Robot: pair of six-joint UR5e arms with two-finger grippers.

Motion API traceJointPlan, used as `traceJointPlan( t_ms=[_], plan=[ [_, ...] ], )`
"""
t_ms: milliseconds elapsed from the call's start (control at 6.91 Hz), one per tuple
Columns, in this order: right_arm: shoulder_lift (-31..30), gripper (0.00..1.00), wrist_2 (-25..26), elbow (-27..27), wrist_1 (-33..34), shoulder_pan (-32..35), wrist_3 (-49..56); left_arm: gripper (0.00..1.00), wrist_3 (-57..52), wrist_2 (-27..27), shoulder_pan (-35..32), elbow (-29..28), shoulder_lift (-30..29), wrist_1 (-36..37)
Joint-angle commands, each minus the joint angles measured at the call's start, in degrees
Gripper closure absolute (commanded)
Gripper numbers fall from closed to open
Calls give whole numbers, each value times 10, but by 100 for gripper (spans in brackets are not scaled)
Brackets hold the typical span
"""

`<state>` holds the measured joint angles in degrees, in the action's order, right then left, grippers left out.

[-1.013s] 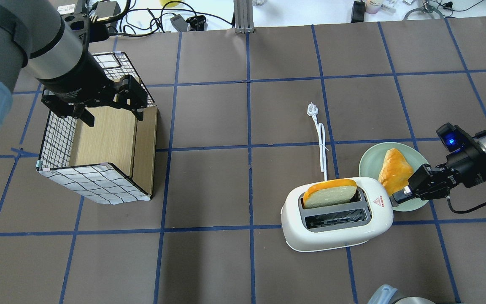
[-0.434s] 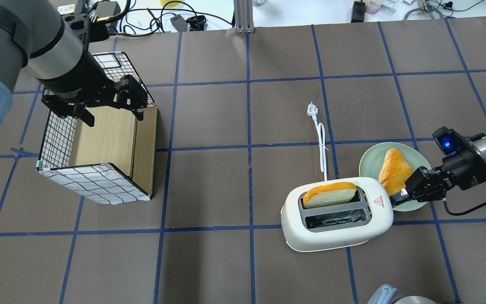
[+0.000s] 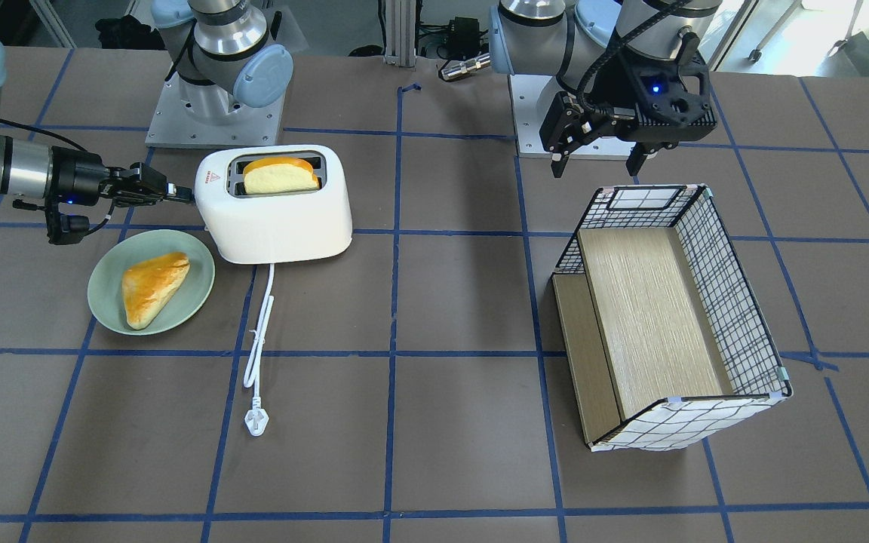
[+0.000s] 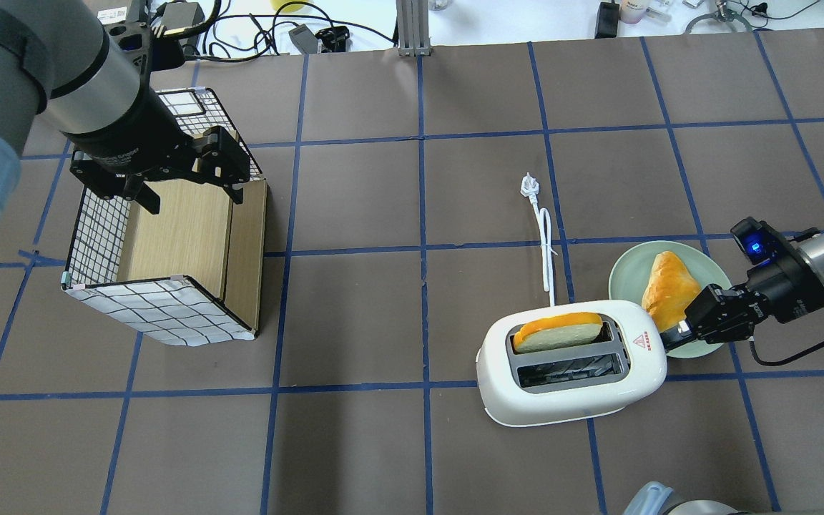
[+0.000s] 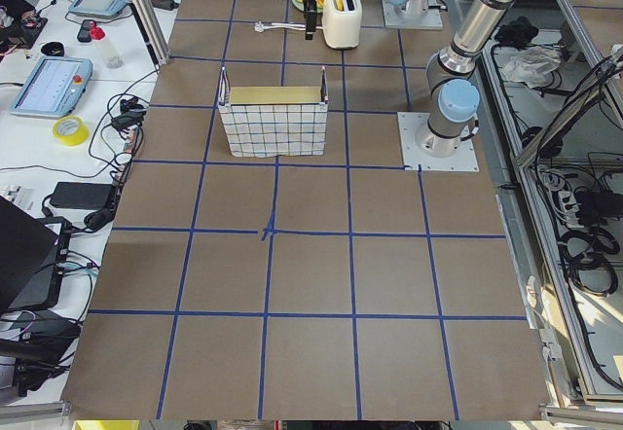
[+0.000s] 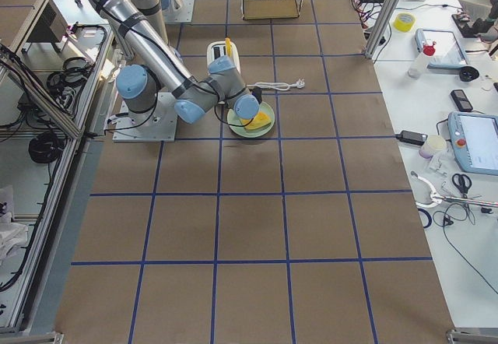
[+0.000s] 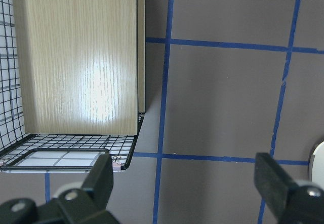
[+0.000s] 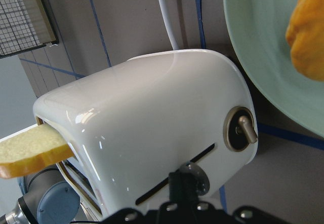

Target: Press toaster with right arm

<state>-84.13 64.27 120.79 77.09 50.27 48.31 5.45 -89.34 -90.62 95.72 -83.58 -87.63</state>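
Observation:
The white toaster (image 4: pixel 573 390) stands at the right front of the table, and also shows in the front view (image 3: pixel 276 219) and the right wrist view (image 8: pixel 152 122). A bread slice (image 4: pixel 558 332) sticks up out of its far slot. My right gripper (image 4: pixel 673 332) is shut, and its tip rests against the toaster's end at the lever slot (image 8: pixel 172 171). It also shows in the front view (image 3: pixel 178 194). My left gripper (image 4: pixel 190 197) is open and empty, and hovers over the wire basket (image 4: pixel 162 307).
A green plate (image 4: pixel 626 275) with a golden pastry (image 4: pixel 669 286) lies just behind the toaster, under my right wrist. The toaster's white cord (image 4: pixel 546 243) and plug run away across the table. The basket holds wooden boards (image 3: pixel 646 302).
My right gripper has pushed down at the toaster's end. The bread slice has sunk lower into its slot. The left arm has not moved.

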Motion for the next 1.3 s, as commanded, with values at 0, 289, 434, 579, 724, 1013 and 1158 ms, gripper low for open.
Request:
traceJointPlan(
  t_ms=[0,289,434,579,724,1013,1158],
  plan=[
    [2,100,2,22,31,0,-3,0,0,0,0,0,0,0],
    [3,100,2,22,33,0,-3,0,0,0,0,1,0,0],
    [3,100,3,21,33,0,-4,0,0,0,0,0,0,0],
    [1,100,4,16,32,0,-20,0,0,0,0,1,0,0],
    [-6,100,10,3,23,0,-62,0,0,0,0,1,0,0],
    [-11,97,31,-42,-28,1,-83,0,0,0,0,1,0,0],
    [-11,55,32,-69,-47,1,-98,0,0,0,0,1,0,0]
  ],
)
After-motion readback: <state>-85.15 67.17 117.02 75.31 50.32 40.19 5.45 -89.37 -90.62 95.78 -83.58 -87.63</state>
